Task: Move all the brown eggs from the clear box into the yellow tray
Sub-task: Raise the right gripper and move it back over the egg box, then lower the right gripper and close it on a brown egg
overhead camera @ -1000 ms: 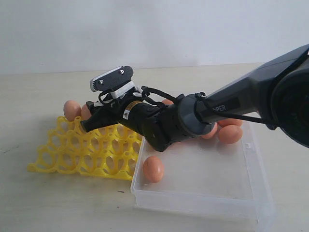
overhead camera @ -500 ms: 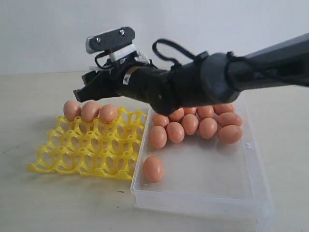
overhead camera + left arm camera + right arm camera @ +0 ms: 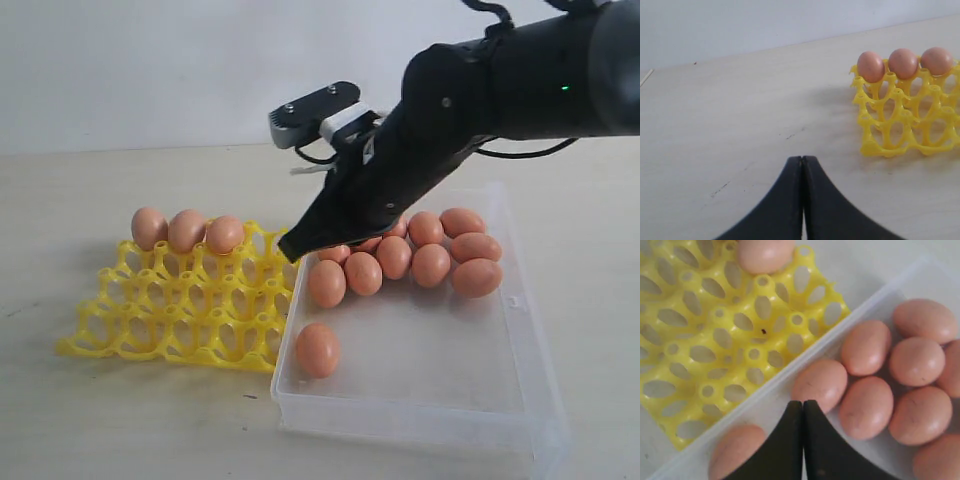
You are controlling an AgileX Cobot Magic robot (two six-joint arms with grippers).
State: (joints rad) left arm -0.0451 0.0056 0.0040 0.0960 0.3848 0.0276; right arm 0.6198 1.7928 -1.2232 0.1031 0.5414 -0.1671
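Pale wall and a light tabletop fill the exterior view. The yellow tray is set on the tabletop with the clear box just beside it, apparently touching, presumably so that each carry is short. Three brown eggs are seated in the tray's back row, which suggests filling row by row; the tray's other cups are bare. In the box beside the tray, twelve eggs can be counted, some partly hidden by the dark arm. One lies alone near the tray's front corner. The right gripper is held above the line where tray and box meet, its jaws pressed together on nothing.

In the left wrist view, the left gripper is seen pressed together and empty, held over bare tabletop well apart from the tray, likely out of the way. All three seated eggs are shown along one edge row of the tray.

In the right wrist view, the closed, empty jaws are seen pointed at the box wall just beside the tray. One egg is seen in the tray. Nine are counted in the box, three of them cut by the frame edge.
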